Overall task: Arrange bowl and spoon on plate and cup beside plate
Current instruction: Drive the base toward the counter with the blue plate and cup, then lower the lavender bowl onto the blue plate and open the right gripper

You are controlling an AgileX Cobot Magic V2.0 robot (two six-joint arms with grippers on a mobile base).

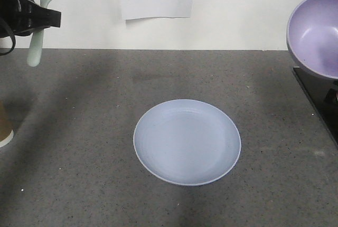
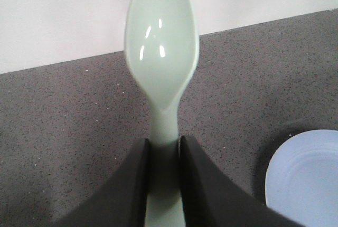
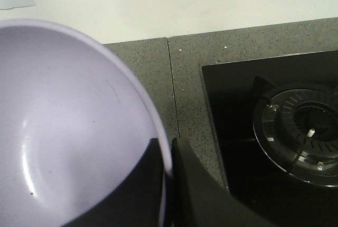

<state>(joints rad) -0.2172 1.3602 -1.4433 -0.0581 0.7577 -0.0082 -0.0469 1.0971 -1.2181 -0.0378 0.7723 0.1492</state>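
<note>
The left gripper (image 2: pixel 163 142) is clamped on the handle of the spoon (image 2: pixel 161 53). It holds the spoon upright in the air at the upper left of the front view, scoop uppermost. The right gripper (image 3: pixel 167 150) pinches the rim of the bowl (image 3: pixel 68 132), one finger inside and one outside. The bowl hangs tilted at the upper right edge of the front view, with the black stove (image 3: pixel 296 132) just below it in the frame. The plate (image 1: pixel 187 142) lies at the centre of the grey counter (image 1: pixel 79 95). The cup (image 1: pixel 4 129) stands at the left edge, mostly cut off, well apart from the plate.
</note>
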